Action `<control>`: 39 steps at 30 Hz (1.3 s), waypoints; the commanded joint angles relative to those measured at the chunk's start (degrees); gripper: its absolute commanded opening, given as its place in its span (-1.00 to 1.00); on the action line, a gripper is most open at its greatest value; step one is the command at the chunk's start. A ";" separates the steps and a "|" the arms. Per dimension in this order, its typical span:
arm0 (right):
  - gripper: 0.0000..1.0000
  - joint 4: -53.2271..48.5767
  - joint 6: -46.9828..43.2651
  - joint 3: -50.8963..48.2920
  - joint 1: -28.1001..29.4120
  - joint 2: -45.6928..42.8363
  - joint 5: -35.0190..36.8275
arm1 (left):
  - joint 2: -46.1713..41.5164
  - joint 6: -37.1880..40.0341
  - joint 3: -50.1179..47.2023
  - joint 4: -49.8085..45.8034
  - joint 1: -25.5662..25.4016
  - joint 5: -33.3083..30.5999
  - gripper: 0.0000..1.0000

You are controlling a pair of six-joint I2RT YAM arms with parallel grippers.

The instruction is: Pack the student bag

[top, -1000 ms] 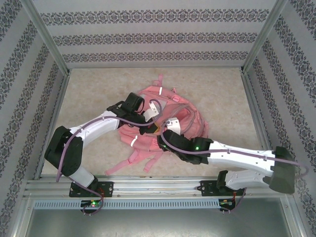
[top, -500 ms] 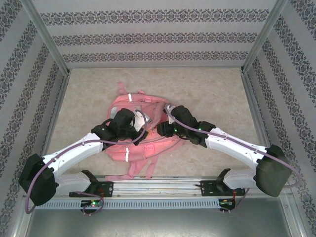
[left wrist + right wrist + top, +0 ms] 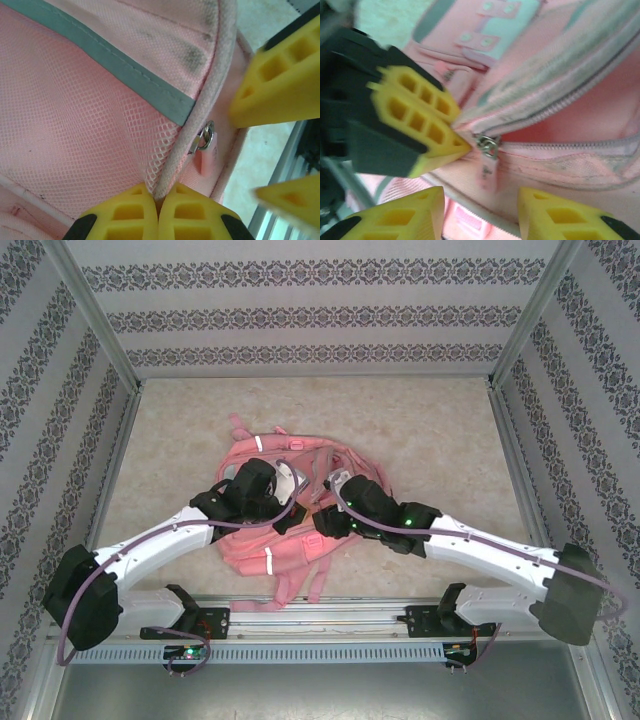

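Left gripper (image 3: 157, 194): fingers pressed together, pinching the corded seam (image 3: 200, 112) of the student bag (image 3: 75, 125) just beside its zip slider (image 3: 206, 136). Right gripper (image 3: 480, 197): fingers spread, one on either side of the pink pull tab (image 3: 488, 175) hanging from that slider, not closed on it; the blur hides whether a pad touches the tab. Beyond the slider the zip tracks (image 3: 570, 145) part and show the bag's pink interior, so this compartment stands open along that stretch. From overhead, both wrists meet over the middle of the bag, which lies flat on the table (image 3: 440, 430) with its straps trailing from its near edge. Step in hand, as judged: working a compartment zip, with the left arm anchoring the fabric; whether the zip is being opened or drawn shut cannot be read here. The next move calls for the right fingers to close squarely on the small tab, then pull along the track while the left pinch resists. A skewed pull would likely bunch the soft fabric or slip off.
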 commanded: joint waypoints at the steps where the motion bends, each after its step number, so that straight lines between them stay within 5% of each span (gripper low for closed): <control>1: -0.11 -0.50 3.19 2.15 0.98 2.64 6.38 | -0.58 -3.06 2.48 9.67 -0.35 7.07 -1.00; 8: -0.33 0.19 4.93 4.93 0.94 6.83 6.92 | -1.25 -2.42 1.64 10.76 -0.34 10.36 -1.00; 20: -1.00 -1.57 6.73 1.23 -1.03 1.91 5.11 | -3.97 5.43 0.83 5.24 0.35 3.32 -1.00; 27: -1.00 -2.04 6.67 -3.44 -6.82 -4.89 -0.12 | -4.48 11.18 1.31 1.69 0.92 3.90 -1.00; 32: -1.00 -8.01 2.07 -2.44 -8.36 -7.78 2.77 | -5.19 17.12 1.09 -1.24 1.10 4.63 -1.00; 39: -1.00 -13.57 -2.75 -2.95 -15.20 -10.17 5.05 | -2.47 37.93 3.55 -9.60 3.18 8.21 -1.00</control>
